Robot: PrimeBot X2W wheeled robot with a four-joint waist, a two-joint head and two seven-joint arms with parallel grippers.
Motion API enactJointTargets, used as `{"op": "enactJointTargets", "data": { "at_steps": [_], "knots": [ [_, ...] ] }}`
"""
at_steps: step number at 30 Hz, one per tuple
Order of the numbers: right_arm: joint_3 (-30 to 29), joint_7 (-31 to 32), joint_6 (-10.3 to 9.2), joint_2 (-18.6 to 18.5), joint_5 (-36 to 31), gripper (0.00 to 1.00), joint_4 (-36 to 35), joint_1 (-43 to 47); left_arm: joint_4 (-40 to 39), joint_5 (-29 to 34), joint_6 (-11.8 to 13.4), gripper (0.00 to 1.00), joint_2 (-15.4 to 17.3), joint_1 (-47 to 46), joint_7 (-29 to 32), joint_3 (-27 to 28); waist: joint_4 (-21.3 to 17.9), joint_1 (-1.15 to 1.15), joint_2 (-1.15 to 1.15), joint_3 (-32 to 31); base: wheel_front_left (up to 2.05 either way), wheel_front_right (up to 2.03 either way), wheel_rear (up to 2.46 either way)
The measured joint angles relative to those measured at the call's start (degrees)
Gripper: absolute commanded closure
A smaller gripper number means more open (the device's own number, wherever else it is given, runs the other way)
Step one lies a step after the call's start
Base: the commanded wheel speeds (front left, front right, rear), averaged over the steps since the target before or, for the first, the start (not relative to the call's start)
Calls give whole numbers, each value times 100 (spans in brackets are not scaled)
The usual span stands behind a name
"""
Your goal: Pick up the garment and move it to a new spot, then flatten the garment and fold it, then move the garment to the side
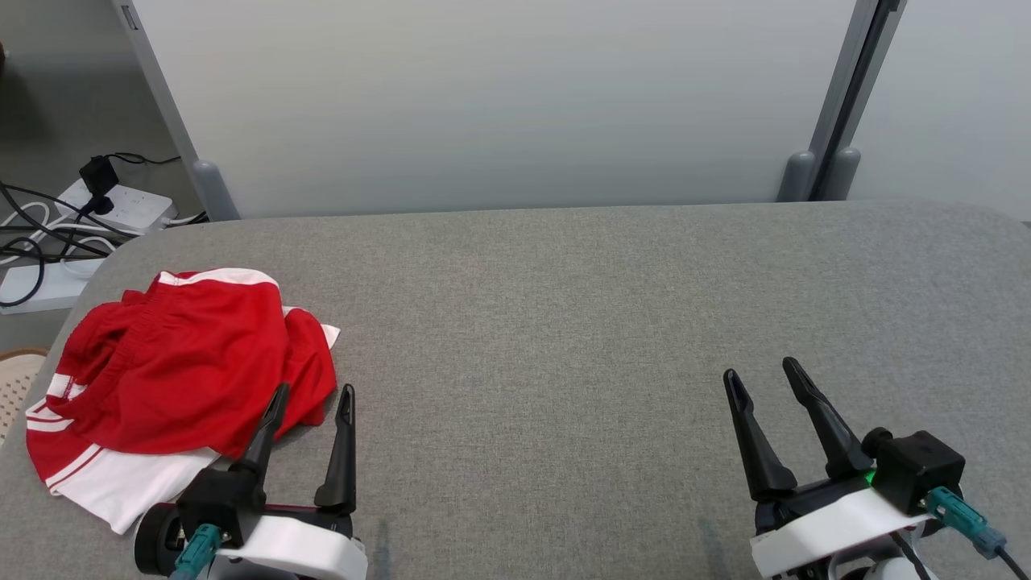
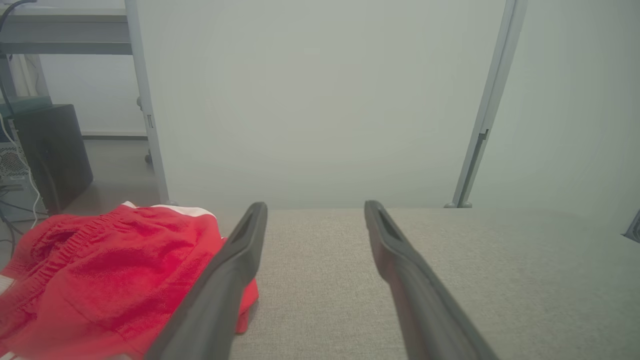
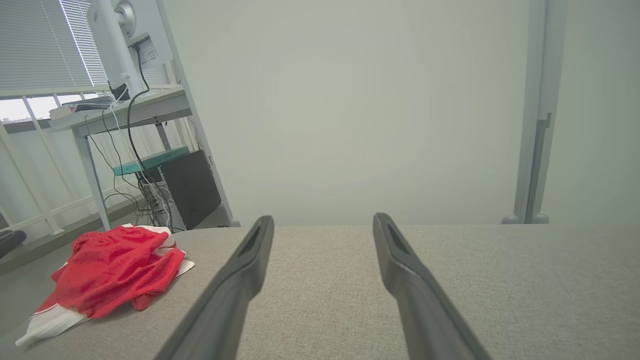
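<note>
- A grey fabric-covered table [image 1: 564, 322] stretches in front of me, backed by a pale partition panel [image 1: 483, 97].
- The garment, a pair of red shorts [image 1: 177, 370] with white trim, lies crumpled at the table's left end, close to the left edge and the rounded far corner.
- White fabric with red stripes sticks out from under the red at its near left side.
- My left gripper [image 1: 315, 388] hovers just beside the shorts' right edge with its fingers spread apart and nothing between them.
- In the head view its left finger crosses in front of the red cloth; I cannot tell whether it touches.
- My right gripper [image 1: 759, 369] is well apart from the shorts, over bare table at the right, fingers likewise spread and empty.
- Beyond the table's left end, a white power strip [image 1: 121, 205] with a black plug and cables lies on the floor.
- My right wrist view shows a desk [image 3: 125, 107] and a dark computer tower [image 3: 192, 187] behind the shorts.
</note>
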Motion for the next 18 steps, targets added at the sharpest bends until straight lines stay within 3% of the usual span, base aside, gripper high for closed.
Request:
{"op": "enactJointTargets", "data": {
  "at_steps": [8, 18],
  "knots": [
    [44, -118, 1, -22, -405, 0, -63, -7, -30, 483, 52, 0, 11, -4, -120, -78, 3, 0, 0, -21, 0, 0, 0],
    [-7, -118, 1, -22, -406, 0, -63, -5, -29, 483, 90, 0, 12, -4, -120, -62, -18, 0, 0, -39, 0, 0, 0]
  ]
}}
